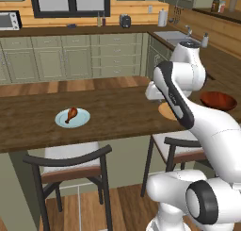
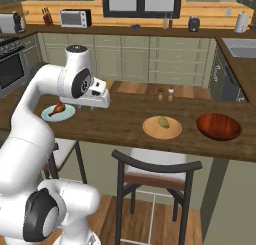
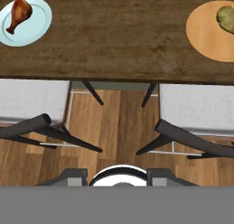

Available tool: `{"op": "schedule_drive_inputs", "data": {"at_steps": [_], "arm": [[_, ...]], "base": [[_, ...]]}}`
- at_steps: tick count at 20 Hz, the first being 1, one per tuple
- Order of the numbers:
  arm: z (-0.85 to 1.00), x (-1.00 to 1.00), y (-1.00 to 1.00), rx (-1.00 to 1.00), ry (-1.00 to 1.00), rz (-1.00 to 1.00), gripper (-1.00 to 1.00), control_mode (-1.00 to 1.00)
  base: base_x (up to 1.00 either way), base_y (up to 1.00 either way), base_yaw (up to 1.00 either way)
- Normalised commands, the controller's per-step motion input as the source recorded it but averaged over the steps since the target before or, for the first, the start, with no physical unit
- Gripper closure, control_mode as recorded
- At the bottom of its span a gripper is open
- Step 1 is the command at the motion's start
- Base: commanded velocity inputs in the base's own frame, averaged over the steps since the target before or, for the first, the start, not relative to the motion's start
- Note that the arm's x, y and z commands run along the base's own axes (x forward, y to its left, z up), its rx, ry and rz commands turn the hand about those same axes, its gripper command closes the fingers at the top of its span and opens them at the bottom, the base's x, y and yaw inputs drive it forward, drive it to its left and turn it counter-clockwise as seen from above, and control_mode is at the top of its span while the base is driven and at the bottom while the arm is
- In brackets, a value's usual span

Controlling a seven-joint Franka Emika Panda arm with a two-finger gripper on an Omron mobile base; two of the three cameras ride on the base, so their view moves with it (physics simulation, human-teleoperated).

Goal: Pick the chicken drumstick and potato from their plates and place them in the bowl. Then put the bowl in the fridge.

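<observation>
Chicken drumstick (image 3: 18, 13) on blue plate (image 3: 36, 26); potato (image 3: 226, 17) on tan plate (image 3: 208, 35)

Chicken drumstick (image 3: 19, 13) on light blue plate (image 3: 36, 26), potato (image 3: 225, 18) on tan plate (image 3: 208, 35), two chairs (image 3: 34, 109) below counter (image 3: 119, 40).

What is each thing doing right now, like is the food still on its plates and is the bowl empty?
chicken drumstick: lying on the light blue plate, untouched.
potato: sitting on the tan plate, untouched.
bowl: upright on the counter, empty.
hand: above the counter between the plates, holding nothing; open or shut can't be told.
two chairs: tucked under the counter edge.
</observation>
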Motion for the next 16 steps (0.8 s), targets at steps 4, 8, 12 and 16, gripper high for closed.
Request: {"op": "schedule_drive_inputs", "data": {"at_steps": [4, 8, 12, 16], "arm": [[-0.29, -0.07, 0.54, 0.0, 0.0, -0.05, -1.0, -1.0], [-0.48, 0.09, 1.0, 0.0, 0.0, -0.15, -1.0, -1.0], [-0.44, 0.59, 1.0, 0.0, 0.0, -0.13, -1.0, -1.0], [-0.26, 0.75, 1.0, -0.01, -0.02, -0.14, -1.0, -1.0]], "base": [[0.0, 0.0, 0.0], [0.0, 0.0, 0.0], [0.0, 0.0, 0.0], [0.0, 0.0, 0.0]]}}
